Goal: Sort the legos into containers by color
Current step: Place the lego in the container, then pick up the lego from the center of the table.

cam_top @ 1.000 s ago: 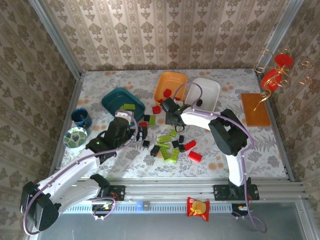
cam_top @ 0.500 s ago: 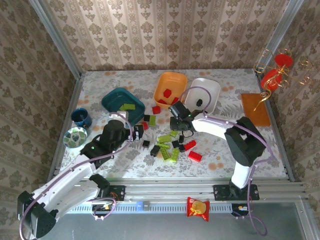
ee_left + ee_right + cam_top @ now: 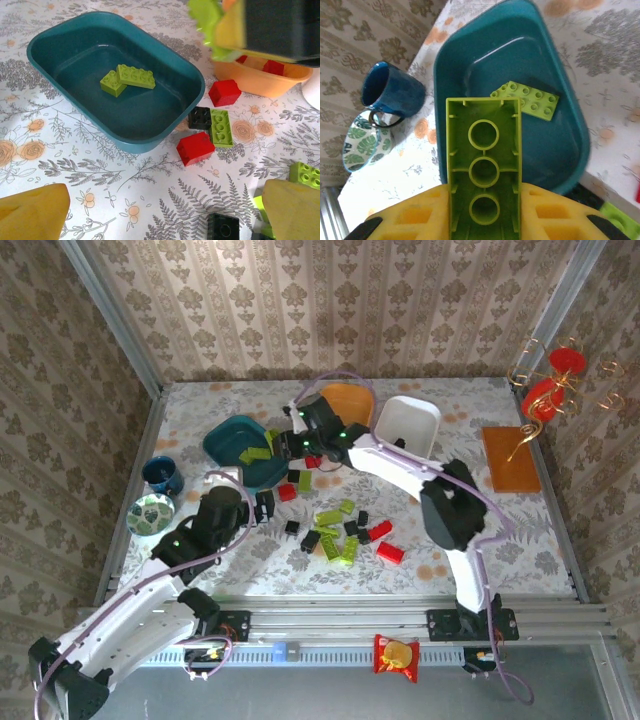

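Lime brick (image 3: 484, 185) is pinched underside-up in the right hand (image 3: 290, 443), fingers pressed onto it, over the right rim of the teal tub (image 3: 150, 112). That tub sits left of the middle of the table (image 3: 500, 530) and has two more lime bricks (image 3: 127, 79) inside. Orange tub (image 3: 350, 398) with red bricks (image 3: 274, 66) and white tub (image 3: 412, 425) stand toward the far edge. Left hand (image 3: 162, 215) is spread wide high over the table, beside the loose legos (image 3: 340, 530) at mid-table.

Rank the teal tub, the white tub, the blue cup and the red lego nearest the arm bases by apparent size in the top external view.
1. teal tub and white tub: much alike, the right arm partly covering both, so unranked.
2. blue cup.
3. red lego, clearly smallest.
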### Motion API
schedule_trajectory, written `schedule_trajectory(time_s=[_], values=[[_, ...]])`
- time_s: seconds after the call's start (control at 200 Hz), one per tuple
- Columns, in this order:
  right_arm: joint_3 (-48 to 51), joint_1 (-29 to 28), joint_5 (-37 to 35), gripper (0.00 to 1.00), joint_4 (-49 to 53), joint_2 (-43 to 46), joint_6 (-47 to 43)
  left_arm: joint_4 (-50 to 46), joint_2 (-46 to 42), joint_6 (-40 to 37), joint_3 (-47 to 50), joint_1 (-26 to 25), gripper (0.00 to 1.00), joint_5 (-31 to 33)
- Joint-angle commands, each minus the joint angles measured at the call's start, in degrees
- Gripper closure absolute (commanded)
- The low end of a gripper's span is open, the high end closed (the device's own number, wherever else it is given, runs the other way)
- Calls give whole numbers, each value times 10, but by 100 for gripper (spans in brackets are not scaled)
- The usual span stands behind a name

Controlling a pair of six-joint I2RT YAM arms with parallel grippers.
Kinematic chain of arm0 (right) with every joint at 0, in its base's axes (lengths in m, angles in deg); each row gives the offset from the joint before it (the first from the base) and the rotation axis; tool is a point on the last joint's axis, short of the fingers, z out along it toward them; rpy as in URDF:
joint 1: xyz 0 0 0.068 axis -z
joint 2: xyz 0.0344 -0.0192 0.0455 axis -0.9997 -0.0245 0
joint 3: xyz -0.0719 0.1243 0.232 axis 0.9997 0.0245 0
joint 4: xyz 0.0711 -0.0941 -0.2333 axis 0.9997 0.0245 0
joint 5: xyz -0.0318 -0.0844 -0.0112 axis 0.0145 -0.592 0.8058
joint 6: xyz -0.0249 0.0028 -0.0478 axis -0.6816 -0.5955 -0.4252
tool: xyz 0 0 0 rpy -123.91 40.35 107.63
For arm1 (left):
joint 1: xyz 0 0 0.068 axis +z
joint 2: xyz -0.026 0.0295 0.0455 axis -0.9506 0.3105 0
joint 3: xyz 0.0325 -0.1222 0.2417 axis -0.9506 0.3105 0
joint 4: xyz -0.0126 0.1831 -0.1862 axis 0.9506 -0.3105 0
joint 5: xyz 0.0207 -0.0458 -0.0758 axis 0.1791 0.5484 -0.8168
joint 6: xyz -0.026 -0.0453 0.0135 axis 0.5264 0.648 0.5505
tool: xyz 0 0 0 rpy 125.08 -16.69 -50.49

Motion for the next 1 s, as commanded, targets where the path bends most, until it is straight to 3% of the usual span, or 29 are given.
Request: schedule_trajectory(time_s=[0.0,0.13,0.225,0.27,0.43,0.64,0.81,0.995], values=[[-68,-2,28,75,18,-66,16,-25,-14,18,10,1,0,1],[-158,-2,19,68,37,-128,33,-30,-13,19,9,1,0,-3],[-213,-1,15,41,56,-160,35,-28,-10,16,9,1,0,-12],[-229,-1,16,34,59,-166,35,-27,-7,15,8,2,0,-15],[-222,1,10,30,54,-135,29,-22,8,11,3,3,0,-28],[-13,9,-18,30,-28,12,27,2,55,-2,-2,12,0,-98],[177,23,-48,30,-75,142,33,-1,182,-13,-34,22,0,-189],[318,48,-75,29,-80,248,40,1,314,-20,-65,21,14,-248]])
